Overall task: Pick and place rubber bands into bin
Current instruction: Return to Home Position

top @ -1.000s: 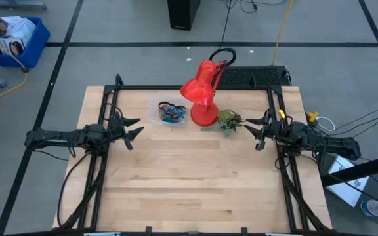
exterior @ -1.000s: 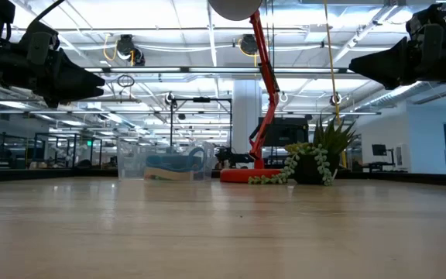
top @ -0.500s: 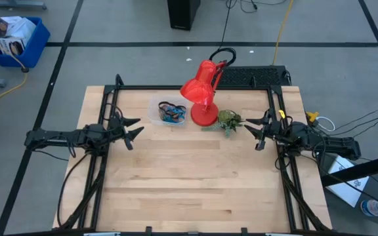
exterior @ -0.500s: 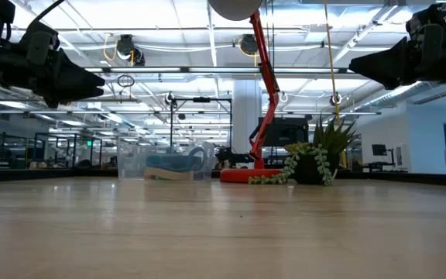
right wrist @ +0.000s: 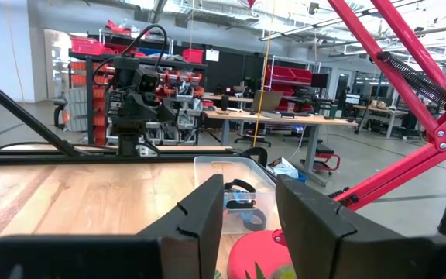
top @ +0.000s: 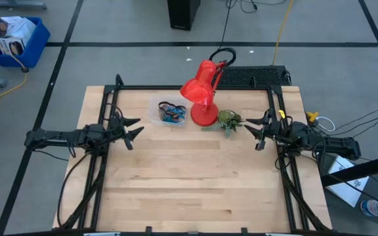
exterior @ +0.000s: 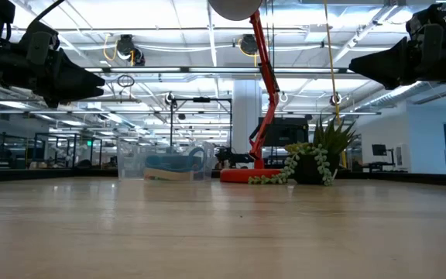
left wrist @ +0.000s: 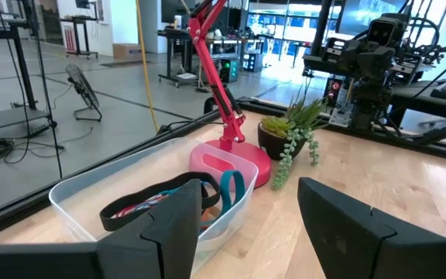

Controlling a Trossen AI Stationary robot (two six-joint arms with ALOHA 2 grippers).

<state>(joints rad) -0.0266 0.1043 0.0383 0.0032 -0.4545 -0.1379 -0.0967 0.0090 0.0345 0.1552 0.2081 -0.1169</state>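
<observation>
A pale wooden table stands on a grey floor marked with black tape lines, with a blue crate well off beyond its far left corner. Near the table's far edge sits the bin, and the rubber bands lie in it in a loose tangle of black, blue and orange. Just beside the bin is a red desk lamp, with a small potted plant on the lamp's other side. The left gripper hovers over the table's left side, its fingers apart and holding nothing. The right gripper hangs over the right side near the plant, facing the left one, its fingers likewise spread and empty.
</observation>
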